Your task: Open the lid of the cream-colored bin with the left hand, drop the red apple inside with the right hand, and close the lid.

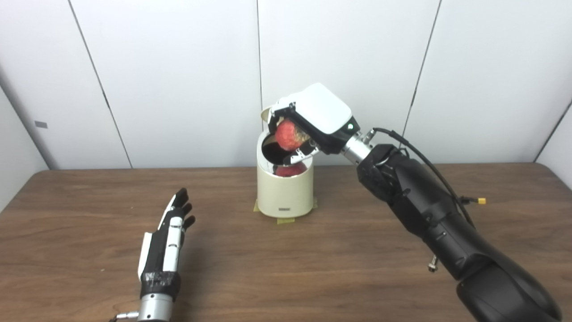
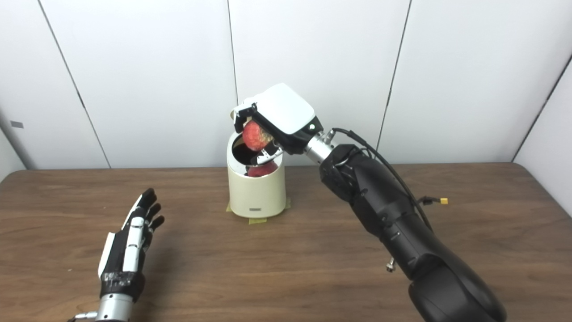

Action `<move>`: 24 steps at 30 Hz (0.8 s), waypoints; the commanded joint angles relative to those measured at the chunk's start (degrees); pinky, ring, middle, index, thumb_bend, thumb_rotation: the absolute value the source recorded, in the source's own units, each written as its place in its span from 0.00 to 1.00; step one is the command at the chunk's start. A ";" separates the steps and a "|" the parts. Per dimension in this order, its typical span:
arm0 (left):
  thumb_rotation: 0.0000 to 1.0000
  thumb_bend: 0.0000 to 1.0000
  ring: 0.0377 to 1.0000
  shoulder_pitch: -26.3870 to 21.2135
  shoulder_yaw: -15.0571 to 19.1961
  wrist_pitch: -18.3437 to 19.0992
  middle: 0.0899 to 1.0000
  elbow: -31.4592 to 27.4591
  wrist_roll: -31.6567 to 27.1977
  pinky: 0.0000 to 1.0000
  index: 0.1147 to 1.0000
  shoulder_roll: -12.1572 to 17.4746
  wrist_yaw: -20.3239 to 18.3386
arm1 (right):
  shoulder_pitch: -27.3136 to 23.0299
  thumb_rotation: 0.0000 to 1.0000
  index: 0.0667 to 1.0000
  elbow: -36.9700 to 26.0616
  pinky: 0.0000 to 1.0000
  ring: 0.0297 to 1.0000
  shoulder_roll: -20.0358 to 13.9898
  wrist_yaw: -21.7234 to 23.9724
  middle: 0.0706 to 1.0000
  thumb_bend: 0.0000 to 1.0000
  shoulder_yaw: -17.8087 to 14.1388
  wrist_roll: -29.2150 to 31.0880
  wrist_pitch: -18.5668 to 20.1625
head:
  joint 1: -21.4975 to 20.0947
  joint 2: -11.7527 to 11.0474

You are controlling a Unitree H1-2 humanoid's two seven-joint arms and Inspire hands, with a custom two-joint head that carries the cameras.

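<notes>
The cream-colored bin point(image 1: 284, 192) stands on the table at the back middle, its lid point(image 1: 267, 114) tipped up behind the mouth. My right hand point(image 1: 313, 118) is shut on the red apple point(image 1: 289, 135) and holds it right over the open mouth. A red reflection of the apple point(image 1: 290, 170) shows on the shiny inside of the bin. My left hand point(image 1: 167, 237) lies open and empty, low over the table at the front left, apart from the bin. The same scene shows in the right eye view, with the apple point(image 2: 254, 135) over the bin point(image 2: 256, 190).
The brown wooden table point(image 1: 313, 259) spreads under everything. Tape patches point(image 1: 286, 220) mark the bin's base. My right forearm point(image 1: 429, 210) slants from the bottom right up to the bin. White wall panels stand behind the table.
</notes>
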 commanded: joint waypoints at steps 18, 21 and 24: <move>0.96 0.39 0.95 -1.53 -0.27 -0.53 0.96 -1.97 1.09 0.90 0.94 -0.59 0.54 | -2.87 0.00 0.42 3.75 0.35 0.45 0.48 -7.68 0.53 0.50 1.48 2.10 -0.45 | 0.38 0.07; 0.95 0.37 0.95 -1.59 -0.27 -0.86 0.96 -1.79 1.05 0.89 0.94 -0.73 0.60 | -2.73 0.00 0.43 3.52 0.35 0.45 0.35 -7.73 0.53 0.49 1.48 2.10 -0.30 | 0.49 0.04; 0.95 0.37 0.95 -1.57 -0.32 -0.73 0.96 -1.95 1.20 0.89 0.94 -0.91 0.73 | -2.54 0.00 0.43 3.14 0.34 0.45 0.21 -7.75 0.54 0.49 1.46 2.17 -0.22 | 0.61 0.13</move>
